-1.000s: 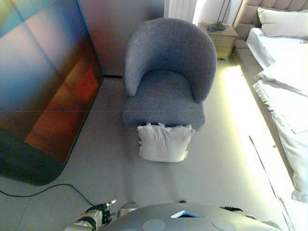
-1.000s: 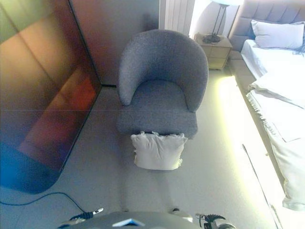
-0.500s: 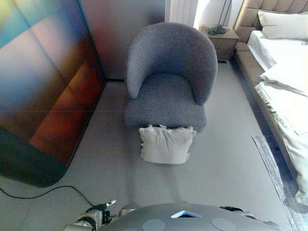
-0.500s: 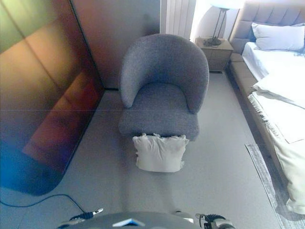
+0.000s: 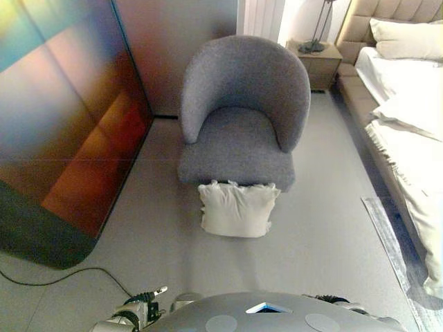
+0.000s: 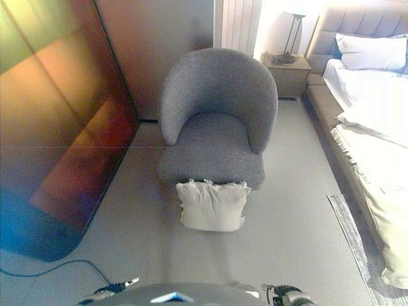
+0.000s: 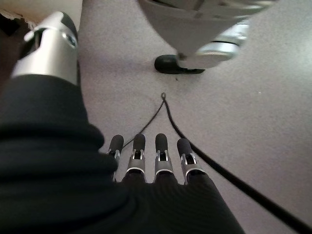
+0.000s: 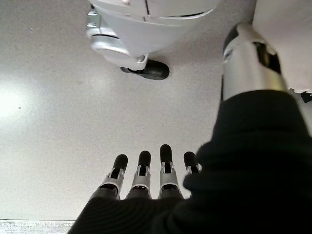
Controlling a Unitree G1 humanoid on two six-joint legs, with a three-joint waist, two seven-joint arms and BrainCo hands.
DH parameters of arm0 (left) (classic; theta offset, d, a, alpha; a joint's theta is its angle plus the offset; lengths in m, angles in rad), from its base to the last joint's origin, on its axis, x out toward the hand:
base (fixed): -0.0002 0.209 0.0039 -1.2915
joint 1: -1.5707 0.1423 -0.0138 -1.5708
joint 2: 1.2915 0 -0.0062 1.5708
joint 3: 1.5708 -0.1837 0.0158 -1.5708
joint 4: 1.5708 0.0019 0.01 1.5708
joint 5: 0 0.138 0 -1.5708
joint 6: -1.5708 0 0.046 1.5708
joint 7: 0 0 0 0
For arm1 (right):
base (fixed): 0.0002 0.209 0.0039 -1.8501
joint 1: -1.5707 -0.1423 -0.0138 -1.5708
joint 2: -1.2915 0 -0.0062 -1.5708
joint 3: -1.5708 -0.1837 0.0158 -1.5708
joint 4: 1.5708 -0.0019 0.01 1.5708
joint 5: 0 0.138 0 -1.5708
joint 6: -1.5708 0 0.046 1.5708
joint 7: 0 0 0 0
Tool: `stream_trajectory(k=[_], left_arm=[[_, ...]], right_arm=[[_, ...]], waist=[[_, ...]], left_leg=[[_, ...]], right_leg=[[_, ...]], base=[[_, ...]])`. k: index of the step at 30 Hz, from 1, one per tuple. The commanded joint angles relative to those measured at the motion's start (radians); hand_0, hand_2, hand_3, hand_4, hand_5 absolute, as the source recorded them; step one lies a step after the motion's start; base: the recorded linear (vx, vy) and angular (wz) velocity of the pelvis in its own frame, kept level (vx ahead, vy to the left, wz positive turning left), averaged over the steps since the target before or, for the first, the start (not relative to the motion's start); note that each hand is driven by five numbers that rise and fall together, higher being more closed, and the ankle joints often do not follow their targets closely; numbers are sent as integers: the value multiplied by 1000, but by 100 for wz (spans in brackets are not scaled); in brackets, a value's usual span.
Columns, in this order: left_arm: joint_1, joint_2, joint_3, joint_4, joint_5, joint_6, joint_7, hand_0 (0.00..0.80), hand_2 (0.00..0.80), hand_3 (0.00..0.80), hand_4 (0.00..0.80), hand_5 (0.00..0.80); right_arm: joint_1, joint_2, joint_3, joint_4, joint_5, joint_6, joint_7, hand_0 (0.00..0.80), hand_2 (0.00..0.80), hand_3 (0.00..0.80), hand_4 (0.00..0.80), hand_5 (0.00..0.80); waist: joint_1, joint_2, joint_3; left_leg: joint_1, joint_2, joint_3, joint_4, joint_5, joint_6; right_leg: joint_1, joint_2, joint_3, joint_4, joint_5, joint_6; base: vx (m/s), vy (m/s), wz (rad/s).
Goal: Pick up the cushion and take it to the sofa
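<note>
- The pale grey floor carries everything here.
- A grey tub armchair stands on it.
- A white cushion sits on the floor, leaning against the armchair's front.
- A wooden nightstand stands behind, beside a bed.
- A grey rug lies along the bed.

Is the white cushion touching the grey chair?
Touching. In the left eye view the cushion stands on the floor with its ruffled top edge leaning against the front of the grey chair; no floor shows between them.
</note>
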Motion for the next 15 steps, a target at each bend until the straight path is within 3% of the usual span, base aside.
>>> stream_trajectory(k=[1, 5, 8, 10, 12, 15], left_arm=[[-35, -12, 11, 6, -20, -11, -7, 0, 0, 0, 0, 0], [-18, -16, 25, 3, -24, -26, -2, 0, 0, 0, 0, 0], [-4, -15, 29, 2, -11, -26, -8, 0, 0, 0, 0, 0], [9, -14, 29, 7, -11, -25, -15, 0, 0, 0, 0, 0], [21, -18, 26, 9, -19, -24, -15, 0, 0, 0, 0, 0], [37, -28, 30, 11, -24, -28, -11, 0, 0, 0, 0, 0]], right_arm=[[-62, -45, 37, 28, 1, 9, -2, 0, 0, 0, 0, 0], [-61, -52, 31, 34, -20, -1, 9, 0, 0, 0, 0, 0], [-50, -54, 25, 40, -19, -10, 4, 0, 0, 0, 0, 0], [-44, -54, 24, 45, -25, -12, 7, 0, 0, 0, 0, 0], [-43, -49, 33, 49, -31, -1, 6, 0, 0, 0, 0, 0], [-40, -42, 41, 54, -39, 9, 1, 0, 0, 0, 0, 0]], waist=[[13, -57, 83], [42, -31, 108], [61, -1, 100], [76, 12, 90], [91, 16, 78], [99, 16, 65]], left_leg=[[-157, -24, -3, 309, -17, 45], [-201, -50, -14, 168, 52, 28], [-224, -45, -2, -29, 143, 7], [-231, -42, -28, -143, 194, -4], [-242, -36, -48, -239, 209, -13], [-251, -17, -56, -239, 187, -14]], right_leg=[[7, 21, -10, 49, -51, -70], [67, 56, 19, 35, -89, -62], [144, 98, 42, 17, -134, -63], [199, 117, 83, 16, -174, -66], [243, 123, 117, 19, -210, -68], [278, 116, 144, 28, -251, -66]], base=[[23, -13, -15], [155, 33, -25], [335, 52, -38], [399, 70, -17], [419, 83, 20], [406, 113, -12]])
